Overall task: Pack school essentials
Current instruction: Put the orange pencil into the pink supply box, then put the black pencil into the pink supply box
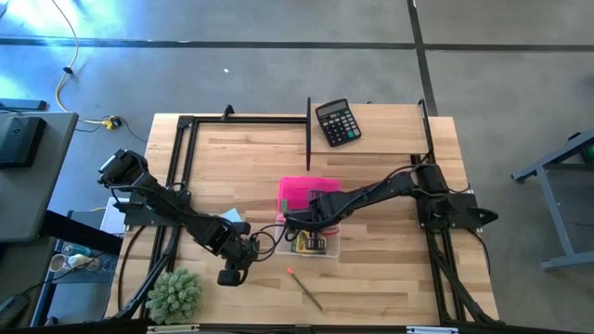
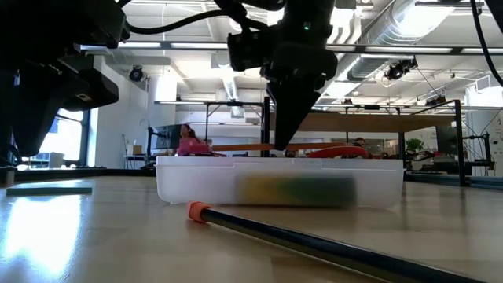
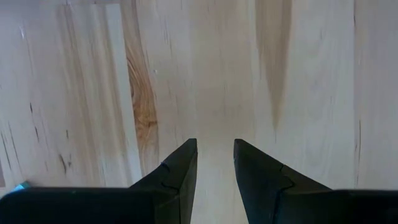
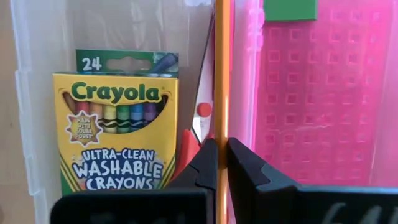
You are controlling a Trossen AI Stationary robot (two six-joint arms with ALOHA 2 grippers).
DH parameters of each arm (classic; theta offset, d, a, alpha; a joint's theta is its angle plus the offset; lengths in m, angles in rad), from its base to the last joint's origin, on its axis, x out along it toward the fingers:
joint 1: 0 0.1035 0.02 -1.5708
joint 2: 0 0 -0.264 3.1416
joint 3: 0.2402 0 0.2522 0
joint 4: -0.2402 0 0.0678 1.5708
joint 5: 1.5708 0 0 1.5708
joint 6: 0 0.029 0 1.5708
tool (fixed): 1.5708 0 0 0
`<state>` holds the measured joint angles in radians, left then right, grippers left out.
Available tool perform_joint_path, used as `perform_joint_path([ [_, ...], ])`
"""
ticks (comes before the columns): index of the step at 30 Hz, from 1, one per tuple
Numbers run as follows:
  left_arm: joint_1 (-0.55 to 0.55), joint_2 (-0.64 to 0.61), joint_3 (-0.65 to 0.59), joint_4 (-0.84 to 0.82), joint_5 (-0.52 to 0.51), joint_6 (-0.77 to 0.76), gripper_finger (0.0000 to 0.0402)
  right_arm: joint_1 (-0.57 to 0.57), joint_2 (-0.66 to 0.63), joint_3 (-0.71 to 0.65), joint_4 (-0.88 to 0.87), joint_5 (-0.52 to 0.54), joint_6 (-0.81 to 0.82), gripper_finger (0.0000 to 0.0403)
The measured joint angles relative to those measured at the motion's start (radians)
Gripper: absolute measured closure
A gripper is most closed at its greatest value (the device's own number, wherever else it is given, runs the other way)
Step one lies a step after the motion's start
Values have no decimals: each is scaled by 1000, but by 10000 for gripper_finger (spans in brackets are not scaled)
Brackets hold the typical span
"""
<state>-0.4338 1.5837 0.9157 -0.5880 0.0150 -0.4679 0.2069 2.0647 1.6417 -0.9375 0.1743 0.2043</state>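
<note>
Pinching with the right gripper [image 4: 222, 147], fingers closed on a thin yellow pencil [image 4: 222, 74], and holding it lengthwise over the gap beside the scissors, probably to lower it flat into the case. Hovering directly above a clear plastic case [image 4: 25, 93], with its pink lid [image 4: 311, 93] lying open just to one side of the fingers, leaving the tray free for loading. Showing, just beside the gripped pencil on the far side from the lid, a yellow-green crayon box [image 4: 115, 137] already lying flat in the tray, reading "24", "Crayola" and "ULTRA-CLEAN WASHABLE CRAYONS". Glimpsing red-handled scissors [image 4: 200, 118] tucked between crayon box and pencil, right by the fingertips. Noting a small green block [image 4: 289, 9], likely the eraser, ahead of the gripper on the pink lid. Leaving a second pencil [image 1: 304, 288] on the table, near the case and not yet packed. Waiting with the left gripper [image 3: 215, 149], fingers parted and empty, over bare wood well apart from the case.
</note>
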Motion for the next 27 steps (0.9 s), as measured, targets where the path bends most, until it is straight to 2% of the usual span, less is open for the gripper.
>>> perform_joint_path([
  [6, 0, 0, 0, 0, 0, 0, 307, 0, 0, 0, 0, 3, 4, 384],
  [17, 0, 0, 0, 0, 0, 0, 307, -5, 0, 0, 0, 25, 6, 307],
  [27, 0, 0, 0, 4, 0, -1, 307, -1, -65, -1, -8, 25, 21, 300],
])
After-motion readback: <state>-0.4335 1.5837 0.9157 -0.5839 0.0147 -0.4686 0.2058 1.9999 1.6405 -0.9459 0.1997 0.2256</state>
